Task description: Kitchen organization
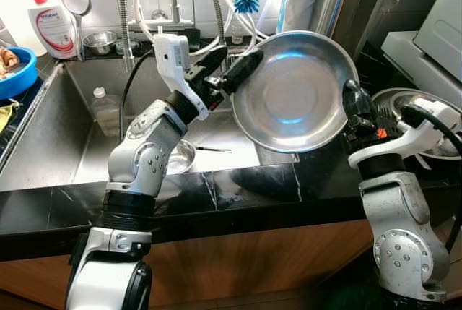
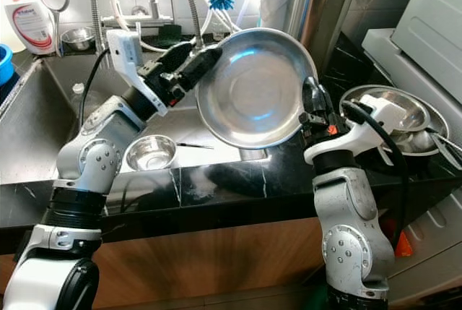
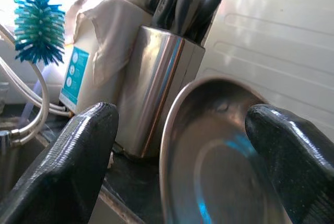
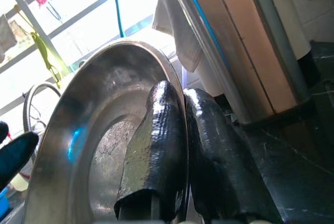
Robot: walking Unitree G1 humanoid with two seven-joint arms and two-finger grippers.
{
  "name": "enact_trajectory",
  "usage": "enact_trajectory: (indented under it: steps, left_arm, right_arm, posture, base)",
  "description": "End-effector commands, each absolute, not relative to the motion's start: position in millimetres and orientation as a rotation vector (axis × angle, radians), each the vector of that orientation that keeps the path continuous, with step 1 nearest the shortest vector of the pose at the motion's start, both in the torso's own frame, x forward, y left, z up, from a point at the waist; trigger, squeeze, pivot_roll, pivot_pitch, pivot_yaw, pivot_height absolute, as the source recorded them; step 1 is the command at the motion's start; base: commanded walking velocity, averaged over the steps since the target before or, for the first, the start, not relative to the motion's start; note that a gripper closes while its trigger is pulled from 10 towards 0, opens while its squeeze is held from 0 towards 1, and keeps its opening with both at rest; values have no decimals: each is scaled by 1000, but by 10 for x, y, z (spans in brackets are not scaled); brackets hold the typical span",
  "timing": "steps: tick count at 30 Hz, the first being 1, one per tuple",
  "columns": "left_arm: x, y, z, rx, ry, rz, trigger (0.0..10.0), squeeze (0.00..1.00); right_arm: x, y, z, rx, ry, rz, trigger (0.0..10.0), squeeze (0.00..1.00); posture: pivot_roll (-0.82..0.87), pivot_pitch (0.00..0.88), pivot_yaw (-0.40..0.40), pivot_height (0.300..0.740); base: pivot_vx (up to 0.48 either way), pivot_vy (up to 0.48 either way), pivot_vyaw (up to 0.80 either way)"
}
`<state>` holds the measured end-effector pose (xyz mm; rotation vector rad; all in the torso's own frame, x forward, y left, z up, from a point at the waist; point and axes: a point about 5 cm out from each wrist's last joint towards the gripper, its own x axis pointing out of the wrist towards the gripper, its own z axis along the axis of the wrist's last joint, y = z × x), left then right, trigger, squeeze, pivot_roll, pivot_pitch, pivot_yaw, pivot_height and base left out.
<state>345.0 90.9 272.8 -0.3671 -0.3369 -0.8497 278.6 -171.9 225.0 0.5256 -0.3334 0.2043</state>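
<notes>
The right hand (image 4: 177, 151) pinches the right rim of a steel pan (image 1: 296, 93), held tilted above the sink (image 1: 65, 136) and counter (image 1: 238, 191). The left hand (image 3: 182, 151) is spread wide, its fingers (image 1: 242, 71) at the pan's left rim; the left wrist view reveals a knife block (image 3: 156, 78) beyond.

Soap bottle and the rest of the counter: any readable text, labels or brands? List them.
None can be read outright.
Soap bottle: white label with a red and blue logo, lettering too blurred to read.
White carton behind the knife block: teal label with small icons and print, too small to read.
Steel plate, held by the right gripper with the left gripper at its rim: no markings.
</notes>
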Motion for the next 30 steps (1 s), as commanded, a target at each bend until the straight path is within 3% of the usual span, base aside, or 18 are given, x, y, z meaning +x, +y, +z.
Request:
enact_trajectory:
  steps: [1,15,17,30]
  left_arm:
    - [3412,877,2730,-329,-331,-872,10000,0]
    - [3381,810,2641,-266,-286,-894,10000,0]
    - [3387,816,2636,-268,-286,-886,0,0]
    - [3406,827,2643,-270,-296,-861,0,0]
  right_arm:
    - [2726,-1720,2405,520,-415,237,10000,0]
    - [2701,-1724,2456,531,-448,254,10000,0]
    - [2701,-1728,2455,529,-447,254,10000,0]
    - [2708,-1720,2439,518,-436,253,10000,0]
  posture:
    - [20,37,-44,740]
    - [20,37,-41,740]
    - [20,37,-41,740]
    - [20,35,-41,740]
  base:
    - [0,0,0]
    - [0,0,0]
    - [0,0,0]
    - [0,0,0]
